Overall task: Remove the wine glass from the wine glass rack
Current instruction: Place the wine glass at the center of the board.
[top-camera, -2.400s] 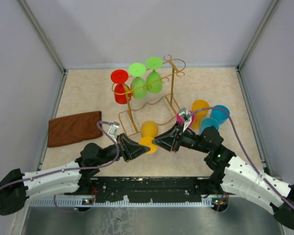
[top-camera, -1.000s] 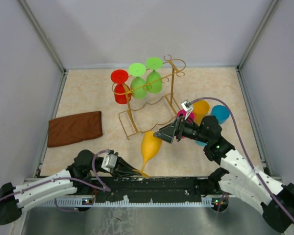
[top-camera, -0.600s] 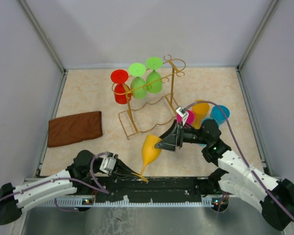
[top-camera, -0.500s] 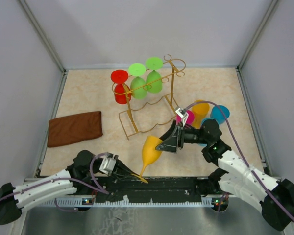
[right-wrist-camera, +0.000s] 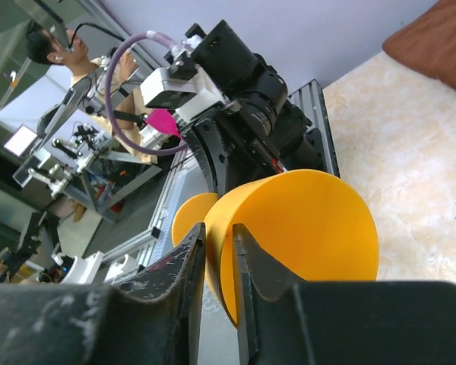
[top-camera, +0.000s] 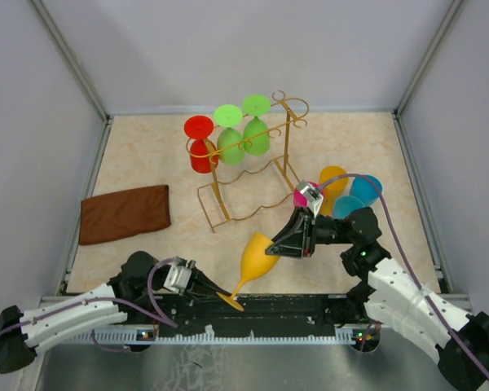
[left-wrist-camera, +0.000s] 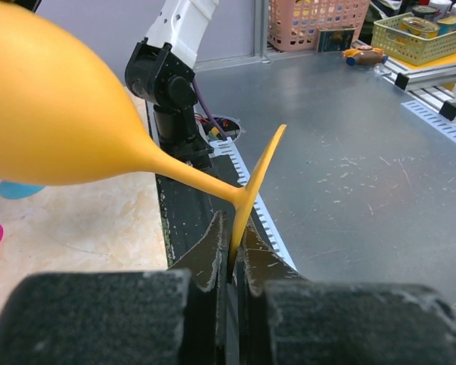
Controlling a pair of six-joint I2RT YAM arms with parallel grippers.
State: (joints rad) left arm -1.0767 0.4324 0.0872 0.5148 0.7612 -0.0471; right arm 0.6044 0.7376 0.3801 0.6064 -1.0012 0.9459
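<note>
Orange wine glass (top-camera: pixel 257 259): off the wine glass rack (top-camera: pixel 288 138) and well apart from it; tilted in the air over the near edge of the counter (top-camera: pixel 147 155); bowl (right-wrist-camera: pixel 311 228) towards the right arm, foot (left-wrist-camera: pixel 262 171) towards the left
Left gripper (top-camera: pixel 213 290): clenched on the thin edge of the foot; the wrist view shows the disc wedged between both fingers
Right gripper (top-camera: pixel 279 244): grasping the bowl at its rim, one finger inside and one outside, the wall between them; how firm the pinch is cannot be told
Rack: upright at the back of the counter; a red glass (top-camera: pixel 200 151) and two green glasses (top-camera: pixel 231 142) hang upside down from its rails
Elsewhere: several coloured glasses (top-camera: pixel 332 179) crowd the counter just beside the right arm; a brown cloth (top-camera: pixel 124 213) lies at the left
Done: the lift-off, by the look of it; this glass touches no part of the rack
Left to do: judging from the pose, one arm takes the glass from the other and sets it on the counter; if every glass is meant, three more hang on the rails
</note>
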